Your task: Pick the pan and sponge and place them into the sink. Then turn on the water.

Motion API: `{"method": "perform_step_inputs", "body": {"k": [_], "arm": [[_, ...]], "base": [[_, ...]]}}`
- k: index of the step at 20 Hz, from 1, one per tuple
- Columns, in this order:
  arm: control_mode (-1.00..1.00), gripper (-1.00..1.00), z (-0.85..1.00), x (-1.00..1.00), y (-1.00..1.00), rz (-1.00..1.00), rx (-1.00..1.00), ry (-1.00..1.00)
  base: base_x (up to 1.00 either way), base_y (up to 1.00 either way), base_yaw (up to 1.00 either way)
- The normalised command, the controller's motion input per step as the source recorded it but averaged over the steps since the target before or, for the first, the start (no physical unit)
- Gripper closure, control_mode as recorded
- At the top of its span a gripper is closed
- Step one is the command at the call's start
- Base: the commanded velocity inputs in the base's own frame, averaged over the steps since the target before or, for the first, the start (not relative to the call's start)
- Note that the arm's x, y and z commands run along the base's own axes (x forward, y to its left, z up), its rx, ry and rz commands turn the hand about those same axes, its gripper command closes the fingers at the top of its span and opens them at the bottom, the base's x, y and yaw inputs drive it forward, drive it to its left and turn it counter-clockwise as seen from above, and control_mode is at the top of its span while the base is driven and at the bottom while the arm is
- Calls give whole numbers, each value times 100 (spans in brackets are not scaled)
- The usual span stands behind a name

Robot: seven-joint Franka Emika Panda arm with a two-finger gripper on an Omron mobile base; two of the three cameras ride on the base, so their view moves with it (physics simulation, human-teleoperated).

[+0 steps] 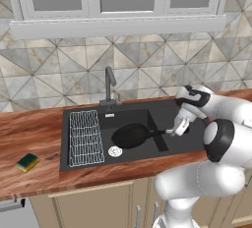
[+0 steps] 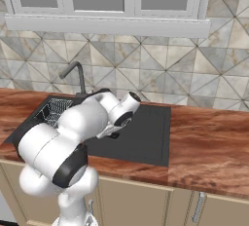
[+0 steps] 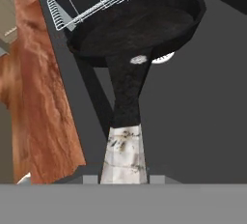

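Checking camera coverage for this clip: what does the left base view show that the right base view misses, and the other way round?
Left base view: the sponge lying on the wooden counter left of the sink, the pan over the basin with its handle at the gripper, and the round drain.
Right base view: the sink's flat black right section and the long stretch of counter to its right; the arm blocks the basin.
Both: the faucet, no water running, the wire rack, tiled wall and window.
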Motion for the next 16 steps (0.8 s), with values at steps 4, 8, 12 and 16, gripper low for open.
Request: {"method": "perform_step_inputs", "body": {"k": [4, 8, 12, 16], "arm": [[-100, 100, -10, 19, 21, 0, -5, 0], [-100, 100, -13, 19, 20, 0, -4, 0], [-100, 100, -11, 21, 21, 0, -1, 0], [-100, 100, -10, 20, 22, -1, 1, 0]], "base": [[0, 0, 0], [0, 0, 0], [0, 0, 0], [0, 0, 0]]}}
